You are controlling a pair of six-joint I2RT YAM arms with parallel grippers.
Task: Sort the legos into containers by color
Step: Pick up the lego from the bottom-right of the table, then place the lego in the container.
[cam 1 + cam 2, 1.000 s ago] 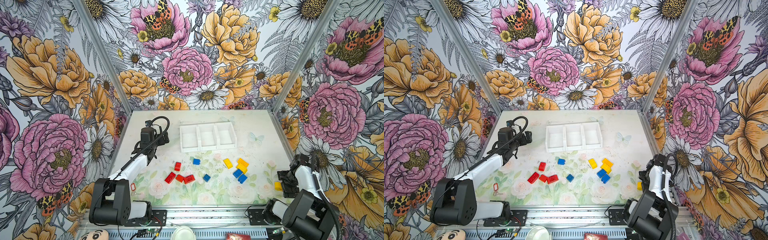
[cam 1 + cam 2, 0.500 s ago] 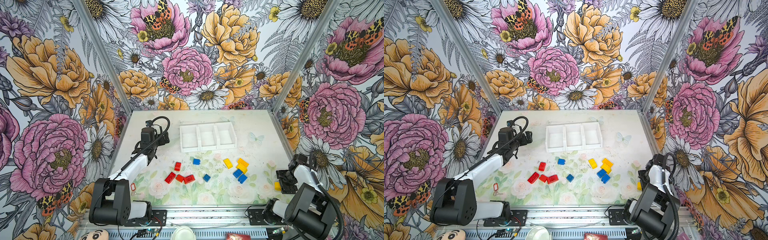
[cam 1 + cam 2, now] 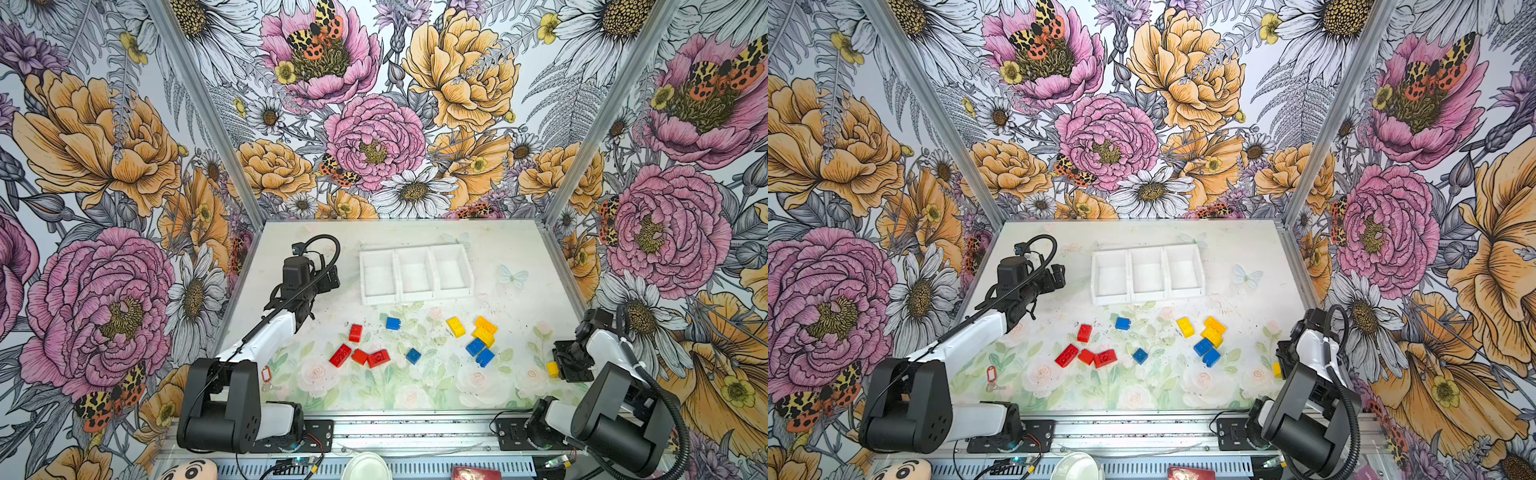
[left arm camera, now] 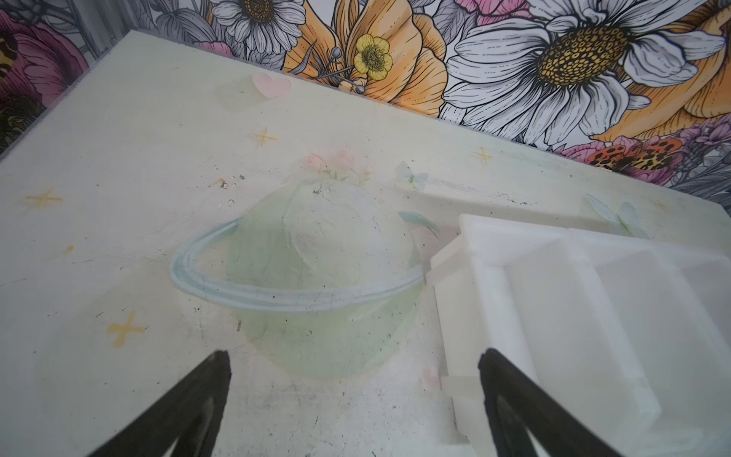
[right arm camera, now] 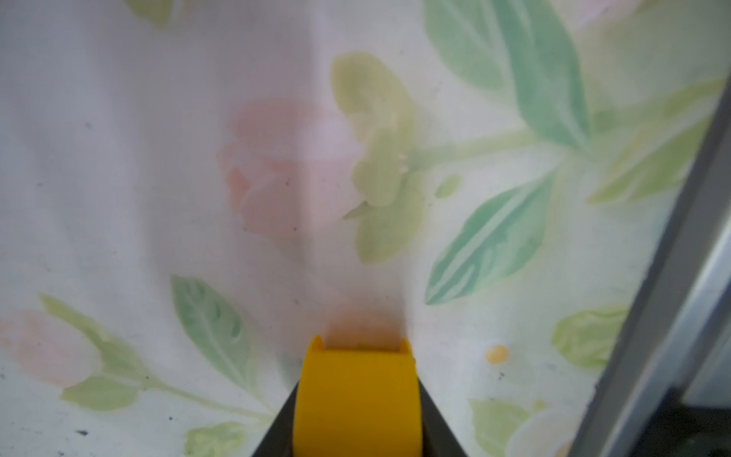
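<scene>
**Yellow brick pinched over by the right edge**

The yellow brick is seen clamped between the narrowed jaws of the right gripper, low by the right edge of the table. The left gripper is held with its jaws spread wide, just beside the containers. The other legos are left scattered in front of those.

Bright even light; the table blurs in the right wrist view.

Yellow brick clamped between dark jaws — floral mat beneath.
</scene>
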